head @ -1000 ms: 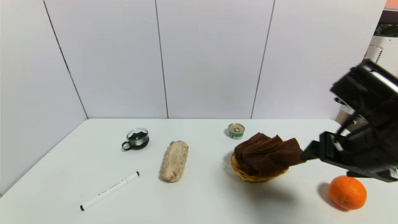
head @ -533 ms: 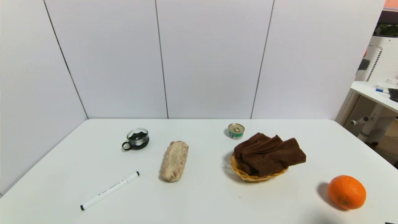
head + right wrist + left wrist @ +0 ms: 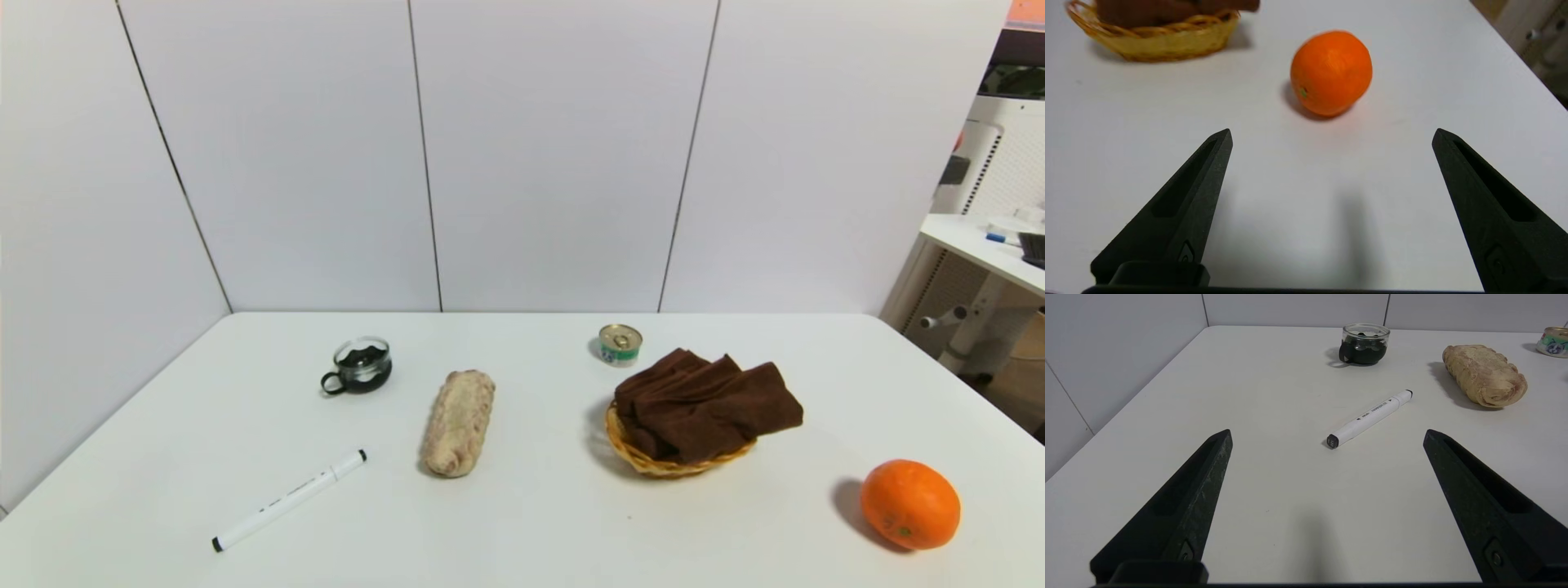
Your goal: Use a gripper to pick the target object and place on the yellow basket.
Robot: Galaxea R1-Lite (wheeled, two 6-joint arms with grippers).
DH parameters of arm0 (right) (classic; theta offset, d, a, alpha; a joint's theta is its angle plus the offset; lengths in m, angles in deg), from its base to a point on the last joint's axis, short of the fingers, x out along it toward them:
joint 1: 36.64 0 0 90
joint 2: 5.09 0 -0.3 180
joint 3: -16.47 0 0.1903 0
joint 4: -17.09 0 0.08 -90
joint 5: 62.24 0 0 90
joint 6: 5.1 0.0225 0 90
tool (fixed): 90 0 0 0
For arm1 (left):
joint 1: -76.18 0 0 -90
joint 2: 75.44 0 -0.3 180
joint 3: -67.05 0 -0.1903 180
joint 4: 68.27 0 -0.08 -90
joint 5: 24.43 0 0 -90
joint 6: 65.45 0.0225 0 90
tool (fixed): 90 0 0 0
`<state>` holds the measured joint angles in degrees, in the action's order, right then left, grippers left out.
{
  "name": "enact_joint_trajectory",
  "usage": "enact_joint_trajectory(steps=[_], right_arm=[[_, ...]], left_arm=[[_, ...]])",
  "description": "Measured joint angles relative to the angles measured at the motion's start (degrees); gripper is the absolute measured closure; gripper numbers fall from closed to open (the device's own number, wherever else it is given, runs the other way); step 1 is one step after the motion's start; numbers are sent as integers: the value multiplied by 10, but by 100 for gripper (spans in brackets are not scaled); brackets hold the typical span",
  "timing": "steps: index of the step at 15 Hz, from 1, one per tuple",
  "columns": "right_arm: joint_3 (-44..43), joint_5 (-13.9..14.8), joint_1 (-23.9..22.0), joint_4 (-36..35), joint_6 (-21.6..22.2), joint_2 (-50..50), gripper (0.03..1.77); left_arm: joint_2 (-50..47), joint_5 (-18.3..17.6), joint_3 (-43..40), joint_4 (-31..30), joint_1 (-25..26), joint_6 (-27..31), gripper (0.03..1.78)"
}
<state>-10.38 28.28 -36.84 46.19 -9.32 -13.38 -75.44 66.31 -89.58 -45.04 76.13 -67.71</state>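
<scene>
While the towel point(image 3: 709, 406) sits basketed, the right gripper's point(image 3: 1332, 132) open fingers hang apart.

A smooth white flat worktop point(image 3: 539, 523) carries a clear glass cup with a black base and handle point(image 3: 362, 365), and a white cylindrical marker with black ends point(image 3: 290, 501). Near the cup lies a tan, oblong bread loaf point(image 3: 459, 423). A short green-and-gold tin can point(image 3: 620, 345) stands behind a yellow-orange oval wicker basket point(image 3: 653, 467); a round orange fruit point(image 3: 910, 505) rests nearer the right edge.
</scene>
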Motion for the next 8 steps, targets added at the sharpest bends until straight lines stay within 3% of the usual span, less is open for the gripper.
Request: enact_joint_trajectory(steps=[3, 8], right_arm=[[27, -10, -1, -61, 35, 60, 11], [34, 3, 0, -61, 53, 83, 11]], left_arm=[[0, 0, 0, 0, 0, 0, 12], [0, 0, 0, 0, 0, 0, 12]])
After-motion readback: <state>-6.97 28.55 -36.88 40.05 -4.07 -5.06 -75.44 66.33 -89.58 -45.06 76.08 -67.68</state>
